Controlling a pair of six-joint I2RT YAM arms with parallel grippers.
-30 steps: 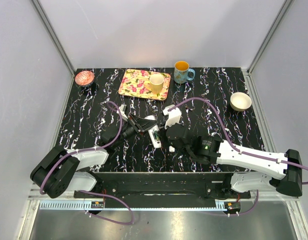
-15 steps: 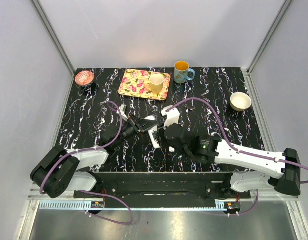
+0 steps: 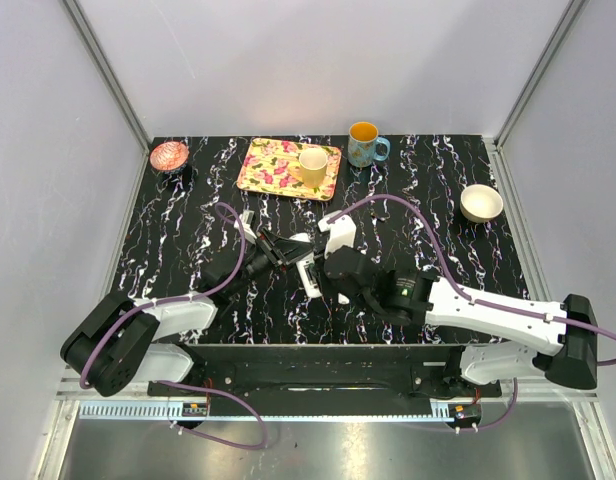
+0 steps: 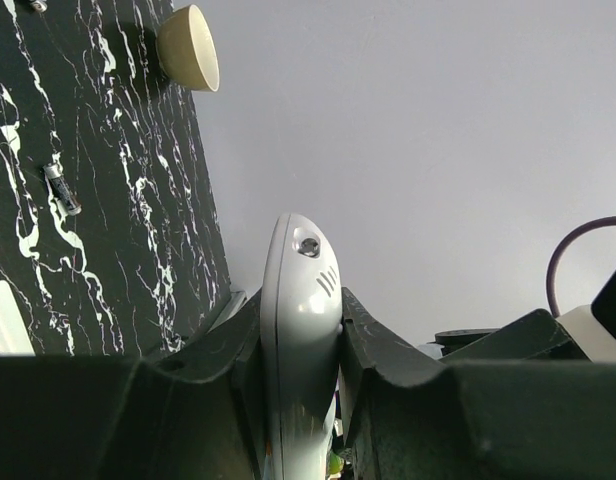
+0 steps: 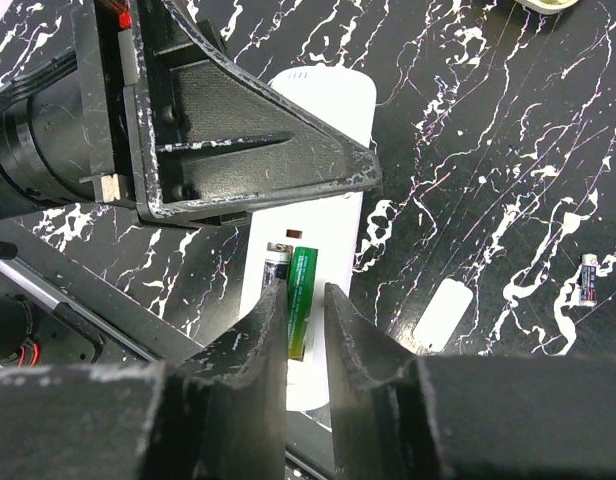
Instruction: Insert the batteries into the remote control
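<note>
Clamping on the remote: the black two-fingered left gripper [image 4: 301, 318] is closed on the slim white oblong plastic remote control [image 5: 326, 105]. The rounded end of the bar is seen edge-on, squeezed between the fingers, in the left wrist view.
Remote position: the bar is held near the middle of the black, white-veined marble-pattern table [image 3: 188, 215], towards its near edge. Its dark recess is turned up towards the right wrist camera.
Jaws of the right gripper [image 5: 306, 295]: they are set slightly apart over the recess. A thin gap is seen on each side of the battery between them, so nothing is pinched.
Battery between the jaws: a slim green cylindrical battery [image 5: 301, 275] with a yellowish lower end is laid lengthwise in the recess.
Second battery: a dark cylindrical battery [image 5: 277, 262] with a silver end is seated in the recess just beside the green one, partly hidden by a finger.
Loose battery: a loose dark battery [image 5: 591, 278] with a silver band is seen lying on the table, well apart from the remote.
Small white oblong piece [image 5: 442, 313]: it is laid flat on the table near the remote.
Far side of the table: a floral rectangular tray [image 3: 263, 160] carrying a yellow mug [image 3: 312, 165], a blue mug [image 3: 365, 146], a cream bowl [image 3: 481, 203] and a small coppery dish [image 3: 169, 155] are set well apart from both grippers.
</note>
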